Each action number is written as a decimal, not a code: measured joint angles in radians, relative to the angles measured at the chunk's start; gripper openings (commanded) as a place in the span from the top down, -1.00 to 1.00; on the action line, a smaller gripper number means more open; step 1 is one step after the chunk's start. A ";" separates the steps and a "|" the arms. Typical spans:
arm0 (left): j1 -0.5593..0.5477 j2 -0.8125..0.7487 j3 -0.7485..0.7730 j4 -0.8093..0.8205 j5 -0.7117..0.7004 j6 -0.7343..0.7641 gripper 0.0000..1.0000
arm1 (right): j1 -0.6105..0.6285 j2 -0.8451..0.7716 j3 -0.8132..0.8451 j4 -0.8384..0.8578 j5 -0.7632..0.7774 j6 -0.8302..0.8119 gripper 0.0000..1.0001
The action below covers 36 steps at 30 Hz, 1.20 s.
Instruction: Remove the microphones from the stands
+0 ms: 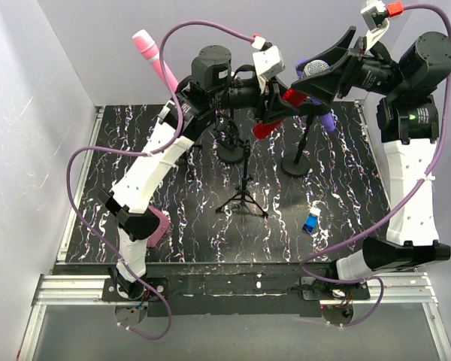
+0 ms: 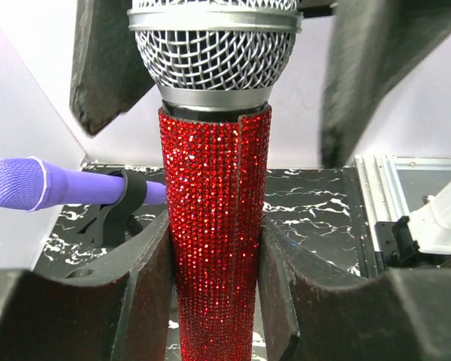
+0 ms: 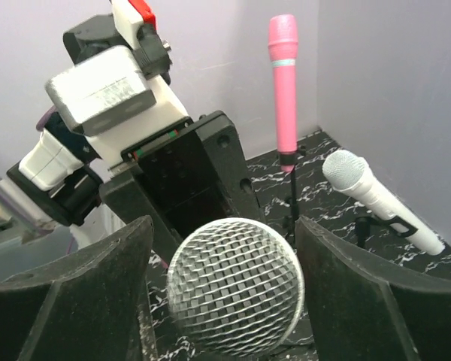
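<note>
Left wrist, close in: staring straight at the red glitter microphone (image 2: 214, 180), upright, silver mesh head (image 2: 213, 53) on top. Held up in the air, going by the top external camera, well above the tripod stand (image 1: 243, 197) and a shade right of it and beyond. Clamped by the left gripper (image 2: 214, 226), closed hard on the red body, foam pads (image 2: 146, 286) pressed against both flanks. Straddled at the mesh head by the right gripper (image 3: 225, 241), spread wide, one finger (image 3: 361, 301) either side of the grille; sliver of daylight on one side, too tight to call on the other, so no firm hold to report there. Further out now: catching a purple microphone (image 1: 328, 120) clipped on a round-base stand (image 1: 295, 164), right of the tripod stand and beyond it, lying near level in the left wrist picture. Picking up a second round-base stand (image 1: 229, 154) just beyond the tripod stand, slightly left. Spotting a pink microphone (image 1: 153, 54) standing tall, far beyond and left of the tripod stand. Glimpsing a white microphone (image 3: 379, 201), tilted, through the right wrist camera only; cannot place it against the tripod stand. Ending on a small blue object (image 1: 310, 222) on the marbled black table (image 1: 346, 195), nearer than the tripod stand and off to its right.
</note>
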 measured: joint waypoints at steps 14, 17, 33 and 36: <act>-0.014 -0.202 -0.178 0.018 -0.558 0.434 1.00 | -0.037 -0.146 -0.101 -0.088 0.111 -0.061 -0.77; 0.000 -0.295 -0.262 0.066 -0.753 0.560 1.00 | -0.037 -0.167 -0.140 -0.107 0.110 -0.073 -0.77; 0.451 -0.291 -0.242 -0.095 -1.351 0.633 1.00 | -0.038 -0.049 -0.128 -0.219 0.088 -0.169 -0.70; 0.641 -0.314 -0.366 -0.204 -1.339 0.518 1.00 | -0.038 -0.036 -0.089 -0.244 0.080 -0.197 -0.66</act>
